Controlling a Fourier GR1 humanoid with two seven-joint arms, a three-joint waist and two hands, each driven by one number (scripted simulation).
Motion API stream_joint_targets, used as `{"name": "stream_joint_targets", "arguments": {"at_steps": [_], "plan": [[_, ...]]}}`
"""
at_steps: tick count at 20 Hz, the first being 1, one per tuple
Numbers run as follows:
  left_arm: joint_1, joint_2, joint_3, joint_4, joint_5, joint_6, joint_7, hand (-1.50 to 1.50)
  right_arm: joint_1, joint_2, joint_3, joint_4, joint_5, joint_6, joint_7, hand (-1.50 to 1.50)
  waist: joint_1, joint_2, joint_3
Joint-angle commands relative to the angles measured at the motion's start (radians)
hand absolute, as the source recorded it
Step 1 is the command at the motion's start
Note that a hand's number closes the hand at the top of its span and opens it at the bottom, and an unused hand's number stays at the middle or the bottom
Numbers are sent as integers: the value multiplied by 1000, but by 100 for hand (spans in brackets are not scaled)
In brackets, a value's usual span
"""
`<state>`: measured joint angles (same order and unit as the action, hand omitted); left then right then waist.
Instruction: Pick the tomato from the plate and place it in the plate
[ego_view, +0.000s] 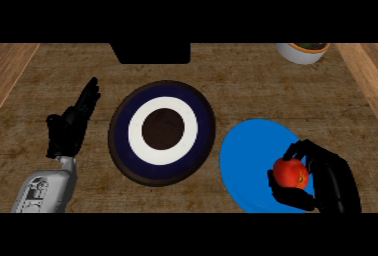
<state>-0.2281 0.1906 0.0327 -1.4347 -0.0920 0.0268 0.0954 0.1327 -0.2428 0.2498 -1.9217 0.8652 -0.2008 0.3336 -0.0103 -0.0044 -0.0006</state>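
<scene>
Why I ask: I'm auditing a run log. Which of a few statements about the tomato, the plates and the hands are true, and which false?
1. The right hand is curled round the tomato. True.
2. The tomato lies on the ringed plate. False: it is in the right hand, over the blue plate.
3. The left hand is open and holds nothing. True.
4. The two plates are stacked. False: they lie side by side, the ringed plate to the left of the blue plate.
</scene>
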Motion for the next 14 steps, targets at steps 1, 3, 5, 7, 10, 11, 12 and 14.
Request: {"name": "stream_joint_targets", "arguments": {"at_steps": [1, 3, 5, 7, 10, 11, 12, 14], "plan": [[-13, -19, -28, -22, -27, 14, 36, 0, -99, 10, -2, -83, -31, 29, -17, 150, 11, 3, 1], [-45, -7, 12, 81, -5, -9, -56, 0, -92, 79, 94, -88, 19, 20, 8, 150, 5, 5, 0], [-6, -24, -25, -19, -28, 11, 16, 0, -232, 122, 89, -39, 4, 97, 83, 150, 18, 4, 0], [25, -29, -21, -39, -13, 0, -5, 0, -251, 180, 130, -28, 10, 99, 114, 150, 18, 4, 0], [-103, -16, 10, 73, -19, 3, -2, 0, -390, 238, 149, 129, 3, 71, 178, 150, 15, 8, 0], [-64, -18, 0, 39, -6, -17, 14, 0, -429, 239, 181, 162, -15, 47, 223, 150, 21, 7, 0], [-8, -5, 10, -35, 1, -18, 22, 0, -472, 240, 104, 223, -58, 67, 186, 150, 24, 6, 1], [-41, -5, 18, 33, -6, -23, -17, 0, -497, 241, 163, 302, -68, -1, 163, 150, 19, 7, 0]]}}
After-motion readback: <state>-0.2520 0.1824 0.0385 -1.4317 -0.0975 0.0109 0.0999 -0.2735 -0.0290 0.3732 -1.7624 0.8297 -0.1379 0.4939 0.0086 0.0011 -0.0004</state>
